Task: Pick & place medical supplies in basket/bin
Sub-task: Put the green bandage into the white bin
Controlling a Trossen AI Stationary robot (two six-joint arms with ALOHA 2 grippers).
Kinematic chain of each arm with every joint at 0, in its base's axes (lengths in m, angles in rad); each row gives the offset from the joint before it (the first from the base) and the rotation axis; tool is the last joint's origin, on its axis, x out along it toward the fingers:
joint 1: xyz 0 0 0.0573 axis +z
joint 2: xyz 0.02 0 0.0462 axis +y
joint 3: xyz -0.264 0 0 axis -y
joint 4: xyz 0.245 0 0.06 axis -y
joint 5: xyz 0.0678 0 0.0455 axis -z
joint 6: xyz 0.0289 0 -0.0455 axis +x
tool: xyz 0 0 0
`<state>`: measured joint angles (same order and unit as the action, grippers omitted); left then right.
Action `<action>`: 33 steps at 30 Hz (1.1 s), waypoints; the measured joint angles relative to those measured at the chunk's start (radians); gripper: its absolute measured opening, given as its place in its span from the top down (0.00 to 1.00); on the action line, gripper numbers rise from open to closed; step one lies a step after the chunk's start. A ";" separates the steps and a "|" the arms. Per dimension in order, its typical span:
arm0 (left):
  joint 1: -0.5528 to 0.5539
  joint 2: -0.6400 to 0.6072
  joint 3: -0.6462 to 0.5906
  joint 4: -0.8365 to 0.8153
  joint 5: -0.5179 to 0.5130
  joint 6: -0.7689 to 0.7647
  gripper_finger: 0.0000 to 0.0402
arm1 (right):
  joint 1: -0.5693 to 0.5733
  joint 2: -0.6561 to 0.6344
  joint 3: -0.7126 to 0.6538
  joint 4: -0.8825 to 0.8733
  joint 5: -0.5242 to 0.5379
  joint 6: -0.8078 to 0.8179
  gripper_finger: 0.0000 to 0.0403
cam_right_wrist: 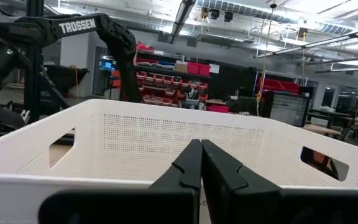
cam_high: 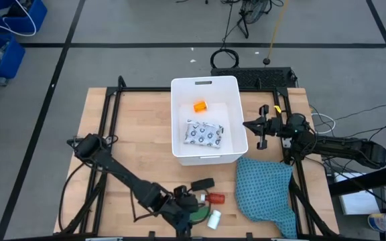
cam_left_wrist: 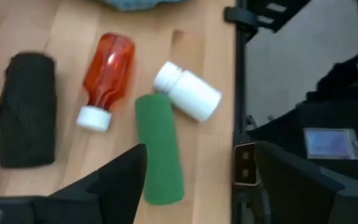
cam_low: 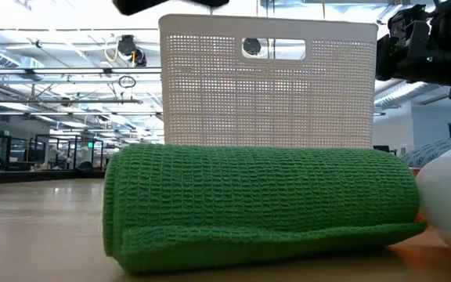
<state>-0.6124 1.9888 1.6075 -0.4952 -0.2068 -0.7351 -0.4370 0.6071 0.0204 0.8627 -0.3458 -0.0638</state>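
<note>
Near the table's front edge lie a green oblong, a small white bottle, a small red bottle and a black oblong piece, all on their sides. My left gripper hovers open above them, the green oblong's near end next to one finger. The white basket stands mid-table and holds an orange vial and a white dark-dotted packet. My right gripper is shut, level, by the basket's right rim.
A teal blue cloth lies crumpled right of the loose supplies. The table's black frame rail runs close in front of the white bottle, with floor beyond it. In the low view the green oblong fills the foreground before the basket.
</note>
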 joint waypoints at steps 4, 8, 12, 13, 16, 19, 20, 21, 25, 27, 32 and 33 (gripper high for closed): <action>0.008 0.002 -0.001 -0.004 0.023 -0.028 0.25 | 0.000 0.000 0.000 0.000 0.000 0.035 1.00; 0.012 0.044 -0.002 -0.023 0.063 -0.005 0.25 | 0.000 0.000 0.000 -0.013 0.000 0.050 1.00; 0.012 0.094 -0.002 -0.016 0.078 -0.004 0.25 | 0.000 0.002 0.000 -0.030 0.000 0.051 1.00; 0.013 0.107 -0.002 -0.002 0.082 -0.003 0.25 | 0.000 0.003 0.000 -0.031 0.000 0.052 1.00; 0.020 0.120 -0.002 0.018 0.083 0.024 0.25 | 0.000 0.004 0.000 -0.036 0.000 0.053 1.00; 0.035 0.127 -0.001 0.027 0.076 0.045 0.25 | 0.000 0.004 0.000 -0.038 0.000 0.064 1.00; 0.040 0.131 -0.001 0.026 0.082 0.045 0.25 | 0.000 0.004 0.000 -0.038 0.000 0.064 1.00; 0.043 0.135 -0.002 0.018 0.096 0.045 0.25 | 0.000 0.004 0.000 -0.039 0.000 0.064 1.00; 0.057 0.172 -0.002 0.032 0.136 0.047 0.25 | 0.000 0.004 0.000 -0.041 0.000 0.064 1.00; 0.057 0.196 -0.002 0.041 0.159 0.046 0.25 | 0.000 0.006 -0.001 -0.043 0.000 0.063 1.00; 0.059 0.232 0.001 0.062 0.200 0.043 0.25 | 0.000 0.010 -0.001 -0.042 0.000 0.055 1.00; 0.063 0.232 0.001 0.064 0.210 0.044 0.25 | 0.000 0.010 -0.001 -0.043 0.000 0.054 1.00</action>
<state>-0.5495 2.2211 1.6081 -0.4314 0.0034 -0.6912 -0.4366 0.6170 0.0193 0.8196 -0.3458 -0.0093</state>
